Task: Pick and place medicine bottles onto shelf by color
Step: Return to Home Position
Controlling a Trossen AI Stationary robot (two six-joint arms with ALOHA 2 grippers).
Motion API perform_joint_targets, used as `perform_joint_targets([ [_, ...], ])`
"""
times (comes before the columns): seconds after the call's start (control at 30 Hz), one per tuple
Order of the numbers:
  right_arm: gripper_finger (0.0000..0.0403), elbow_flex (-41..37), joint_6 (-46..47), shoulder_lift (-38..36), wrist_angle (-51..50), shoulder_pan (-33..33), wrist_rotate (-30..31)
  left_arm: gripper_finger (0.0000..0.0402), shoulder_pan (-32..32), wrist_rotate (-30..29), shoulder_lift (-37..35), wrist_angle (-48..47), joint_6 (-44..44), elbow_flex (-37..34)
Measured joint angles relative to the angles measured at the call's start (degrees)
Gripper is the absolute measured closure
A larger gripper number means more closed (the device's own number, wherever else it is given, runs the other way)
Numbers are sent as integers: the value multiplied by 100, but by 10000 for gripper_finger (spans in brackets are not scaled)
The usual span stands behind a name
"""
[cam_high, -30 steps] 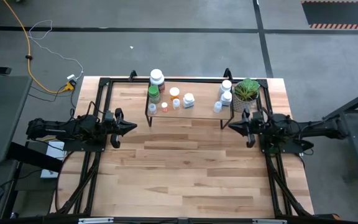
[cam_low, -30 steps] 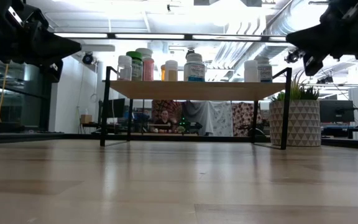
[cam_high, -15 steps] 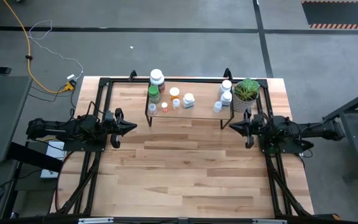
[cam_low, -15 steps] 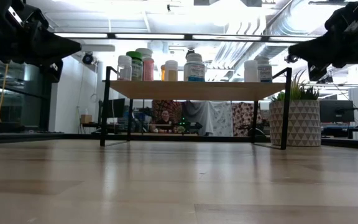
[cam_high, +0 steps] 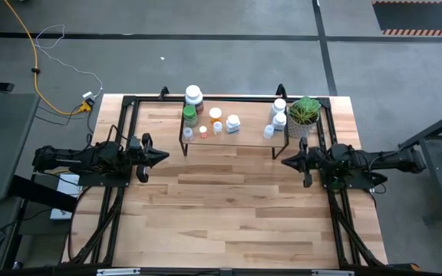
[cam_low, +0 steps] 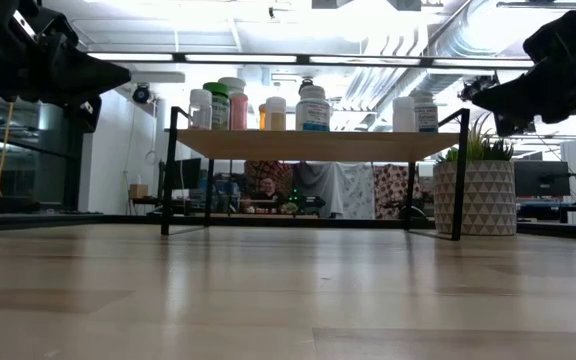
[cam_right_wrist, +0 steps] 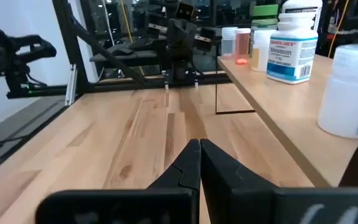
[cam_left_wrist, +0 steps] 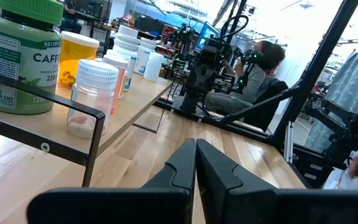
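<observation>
Left gripper fingers pressed together, holding nothing; right gripper same. Low light-wood shelf on black metal legs between both, slightly farther back, untouched. Small white, orange, green-capped pill bottles standing on shelf.

A grey floor crossed by dark lines surrounds the wooden table, and a yellow cable trails over it. Beyond lies an open workshop with bright ceiling lights, exposed ducts, hanging patterned cloths and a seated person.
</observation>
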Motion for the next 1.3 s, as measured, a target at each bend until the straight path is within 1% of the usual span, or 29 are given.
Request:
perform_joint_targets([
  [0.37,403,0,1507,2,0,0,6,398,-1,-1,0,2,-1,0],
  [0.57,403,-2,2032,2,0,0,13,398,0,0,0,-1,-1,0],
  [0.67,402,-2,2156,2,0,0,13,398,-1,-2,0,-1,-1,0],
  [1.3,402,-2,2150,3,0,0,15,398,0,-2,0,-1,-1,0],
])
